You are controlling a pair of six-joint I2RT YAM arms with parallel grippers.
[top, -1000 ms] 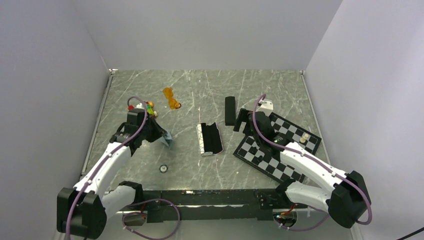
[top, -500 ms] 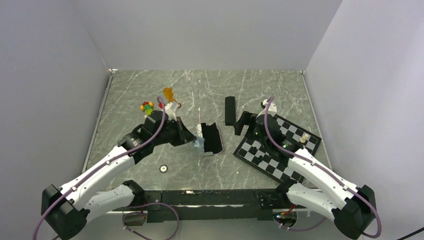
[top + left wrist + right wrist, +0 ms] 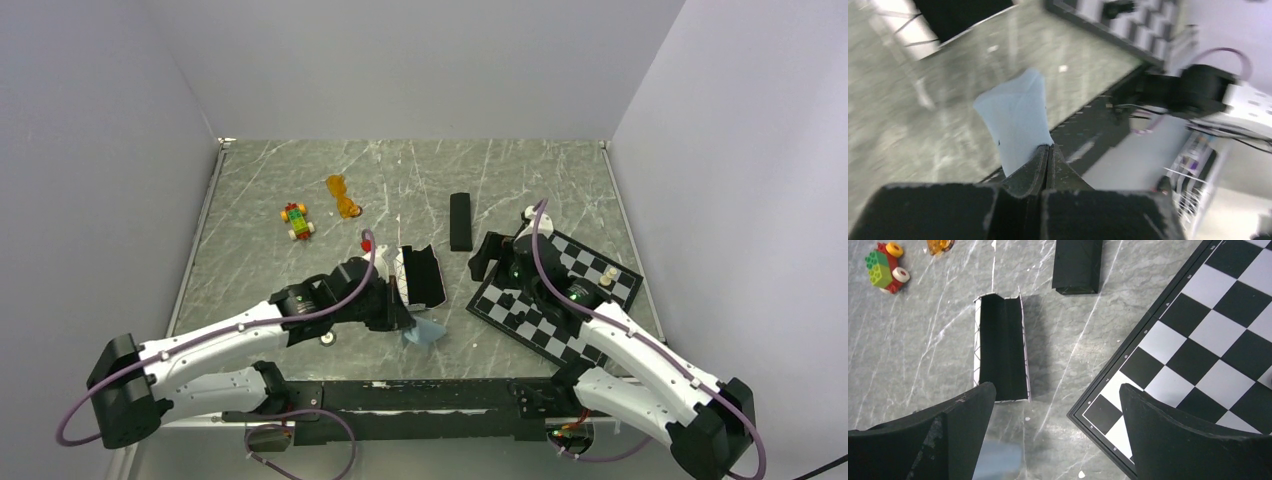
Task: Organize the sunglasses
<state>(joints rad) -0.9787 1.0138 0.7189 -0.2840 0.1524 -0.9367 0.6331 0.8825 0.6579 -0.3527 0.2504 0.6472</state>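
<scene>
The orange translucent sunglasses [image 3: 344, 197] lie at the back left of the table; their edge shows in the right wrist view [image 3: 939, 245]. The black wire-framed pair is not in view. My left gripper [image 3: 405, 320] is shut on a light blue cloth [image 3: 428, 333], held just in front of the open white patterned case [image 3: 420, 275]. The left wrist view shows the jaws [image 3: 1048, 150] pinching the cloth [image 3: 1015, 117]. My right gripper [image 3: 482, 262] is open and empty, hovering [image 3: 1055, 387] above the table between the white case [image 3: 1000, 347] and the chessboard [image 3: 1198, 340].
A black oblong case [image 3: 460, 221] lies behind the white case. A small toy car [image 3: 297, 220] sits at the left. The chessboard [image 3: 555, 300] with a pale piece [image 3: 607, 275] covers the right. A small round thing [image 3: 327, 338] lies near the front edge.
My left arm has swung right and toward the near edge with the blue cloth, from beside the toy car to in front of the white case. The right gripper shifted slightly nearer.
</scene>
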